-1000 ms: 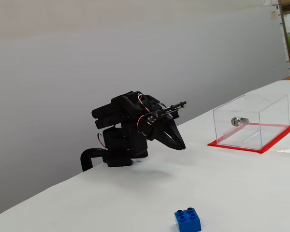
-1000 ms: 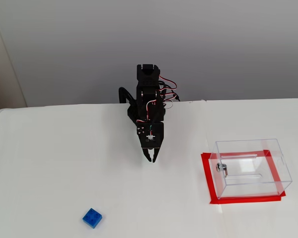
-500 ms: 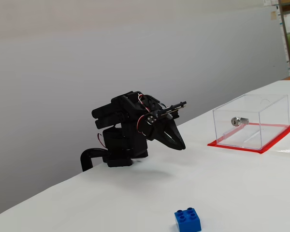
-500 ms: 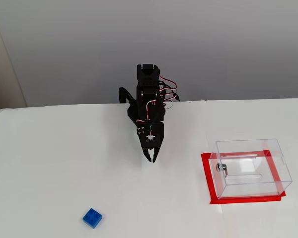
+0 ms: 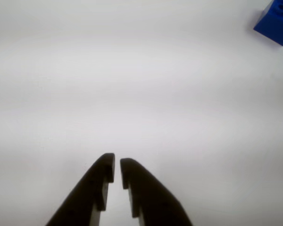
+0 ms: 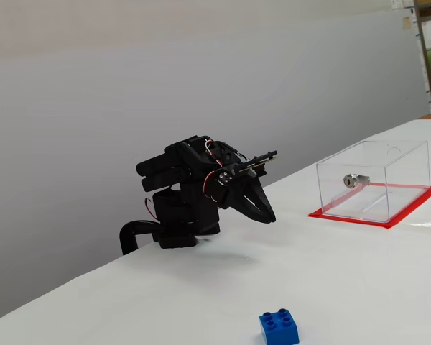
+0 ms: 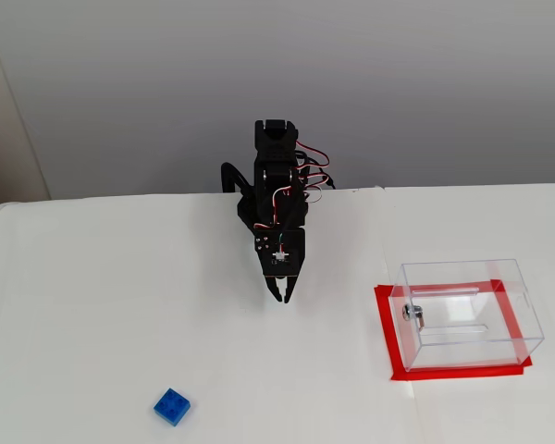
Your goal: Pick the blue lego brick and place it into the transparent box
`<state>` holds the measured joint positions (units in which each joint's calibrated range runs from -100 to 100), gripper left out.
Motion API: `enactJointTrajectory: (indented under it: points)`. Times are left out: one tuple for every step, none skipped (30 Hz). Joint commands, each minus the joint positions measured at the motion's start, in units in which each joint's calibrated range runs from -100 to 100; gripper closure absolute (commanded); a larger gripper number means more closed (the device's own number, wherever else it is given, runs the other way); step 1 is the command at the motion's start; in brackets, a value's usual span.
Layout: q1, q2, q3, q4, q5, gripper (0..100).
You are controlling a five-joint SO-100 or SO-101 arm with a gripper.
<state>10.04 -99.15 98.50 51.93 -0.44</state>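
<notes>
A plain white table (image 7: 92, 305) carries everything. On it sit a blue lego brick (image 7: 171, 407) (studs up, near the front edge in a fixed view), a transparent box (image 7: 467, 313) on a red sheet (image 7: 385, 326) well off to the right, and the black arm's base (image 6: 176, 230) at the back edge by the wall.

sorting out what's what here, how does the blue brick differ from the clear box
The blue brick is solid, opaque and far smaller; the clear box is see-through and hollow. The brick has studs on top; the box has a silver lock on one wall. The brick lies on the bare white table; the box sits on a red sheet. Both rest apart from the gripper.
</notes>
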Motion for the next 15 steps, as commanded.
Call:
enactJointTrajectory:
  points:
    - [0.64, -0.34, 0.33, 0.03, 0.07, 99]
    - [0.64, -0.25, 0.23, 0.03, 0.07, 99]
    - [0.64, -0.25, 0.14, 0.03, -0.03, 99]
    - [0.64, -0.17, 0.14, 0.03, -0.24, 99]
    - [0.64, 0.17, -0.04, 0.03, -0.24, 99]
    - [0.64, 0.85, -0.13, 0.03, -0.29, 99]
    - [0.64, 1.87, -0.49, -0.40, -0.29, 99]
    - [0.64, 2.97, -0.94, -0.84, -0.29, 99]
    - [0.64, 3.99, -1.30, -1.36, -0.29, 99]
    - [0.49, 4.75, -1.48, -2.15, -0.19, 99]
    - [0.27, 5.43, -1.94, -2.93, -0.03, 99]
    - [0.12, 6.45, -2.66, -3.63, 0.02, 99]
    - [0.12, 7.47, -3.56, -4.15, 0.02, 99]
    - [0.05, 8.06, -4.74, -4.32, 0.02, 99]
    - [0.05, 8.57, -6.09, -4.32, 0.02, 99]
